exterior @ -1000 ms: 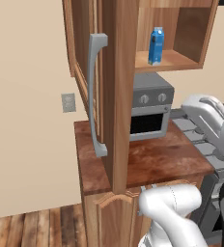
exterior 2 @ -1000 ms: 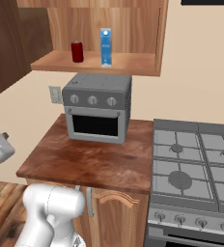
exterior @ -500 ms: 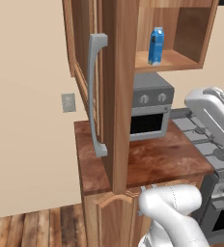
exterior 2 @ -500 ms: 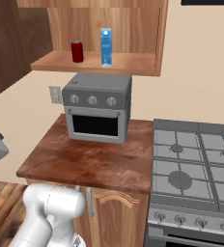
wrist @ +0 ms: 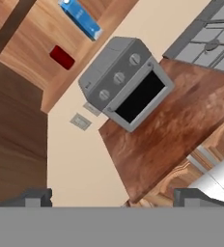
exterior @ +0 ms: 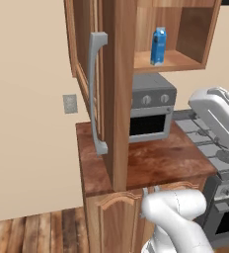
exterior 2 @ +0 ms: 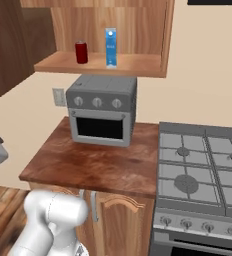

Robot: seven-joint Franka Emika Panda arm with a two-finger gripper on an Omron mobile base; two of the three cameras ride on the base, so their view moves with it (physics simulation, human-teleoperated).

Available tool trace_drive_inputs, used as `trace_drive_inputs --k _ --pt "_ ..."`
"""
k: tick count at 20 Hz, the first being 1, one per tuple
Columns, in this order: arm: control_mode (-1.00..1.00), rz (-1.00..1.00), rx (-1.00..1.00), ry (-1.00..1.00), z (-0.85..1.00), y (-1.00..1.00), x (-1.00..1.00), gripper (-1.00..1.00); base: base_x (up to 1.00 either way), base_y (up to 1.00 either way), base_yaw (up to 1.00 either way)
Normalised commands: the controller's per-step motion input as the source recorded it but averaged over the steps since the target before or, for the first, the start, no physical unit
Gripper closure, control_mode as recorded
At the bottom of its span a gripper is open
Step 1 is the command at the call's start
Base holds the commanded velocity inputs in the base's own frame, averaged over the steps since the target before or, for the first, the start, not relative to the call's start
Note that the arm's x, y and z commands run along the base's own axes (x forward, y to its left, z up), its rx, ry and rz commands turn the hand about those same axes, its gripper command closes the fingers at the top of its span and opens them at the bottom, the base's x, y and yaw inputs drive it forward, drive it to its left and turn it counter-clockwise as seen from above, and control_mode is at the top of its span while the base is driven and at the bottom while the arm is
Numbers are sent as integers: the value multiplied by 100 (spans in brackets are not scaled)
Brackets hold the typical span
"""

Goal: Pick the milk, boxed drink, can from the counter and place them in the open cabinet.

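Right base view shows the milk [exterior 2: 110, 47] and the can [exterior 2: 81, 52] standing upright, a little apart, on the shelf of the open cabinet [exterior 2: 100, 64], above a grey toaster oven [exterior 2: 102, 116] on the counter [exterior 2: 93, 166] beside a gas stove [exterior 2: 204, 167]. Hand view shows the gripper [wrist: 114, 197] empty, its fingers spread wide, well back from the counter edge.

1. The brown wooden surface [exterior 2: 98, 165] holds a grey toaster oven [exterior 2: 102, 109] at its back, by the wall.
2. Above the toaster oven, the cabinet [exterior 2: 153, 35] shelf [exterior 2: 133, 65] holds the milk [exterior 2: 110, 47] and the can [exterior 2: 81, 52].
3. The can stands left of the milk, apart from it.
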Motion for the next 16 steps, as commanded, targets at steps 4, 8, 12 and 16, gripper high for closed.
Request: trace_drive_inputs --k 4,8,12,16 --pt "100 0 0 0 0 0 0 -100 -50 0 22" --pt "100 0 0 0 0 0 0 -100 -60 0 31" --pt "100 0 0 0 0 0 0 -100 -74 0 38" --pt "100 0 0 0 0 0 0 -100 -99 -8 39"
